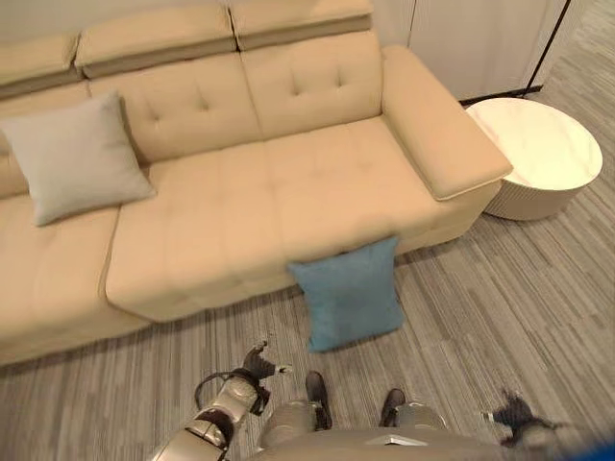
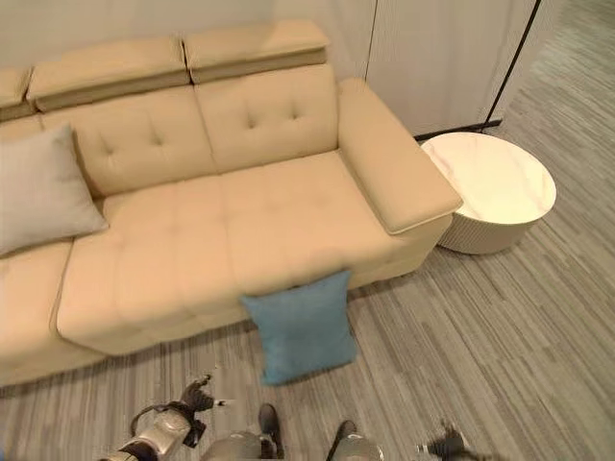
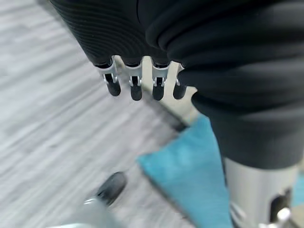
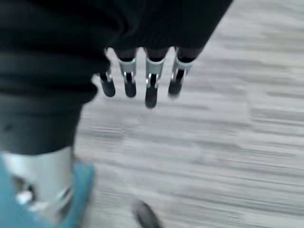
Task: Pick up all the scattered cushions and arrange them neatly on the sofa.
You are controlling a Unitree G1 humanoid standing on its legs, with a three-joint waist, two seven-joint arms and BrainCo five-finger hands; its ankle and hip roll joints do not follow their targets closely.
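A blue cushion (image 1: 351,293) stands on the floor, leaning against the front of the beige sofa (image 1: 317,182). A grey cushion (image 1: 72,158) rests upright against the sofa's backrest at the left. My left hand (image 1: 258,366) hangs low near the floor, left of the blue cushion and apart from it, fingers relaxed and holding nothing. In the left wrist view its fingers (image 3: 135,85) point down, with the blue cushion (image 3: 190,171) past them. My right hand (image 1: 519,415) hangs at the lower right over bare floor, its fingers (image 4: 152,85) loose and empty.
A round white side table (image 1: 538,154) stands beside the sofa's right armrest (image 1: 437,120). White cabinet doors (image 2: 442,58) line the wall behind it. Striped grey carpet (image 1: 509,307) covers the floor in front of the sofa.
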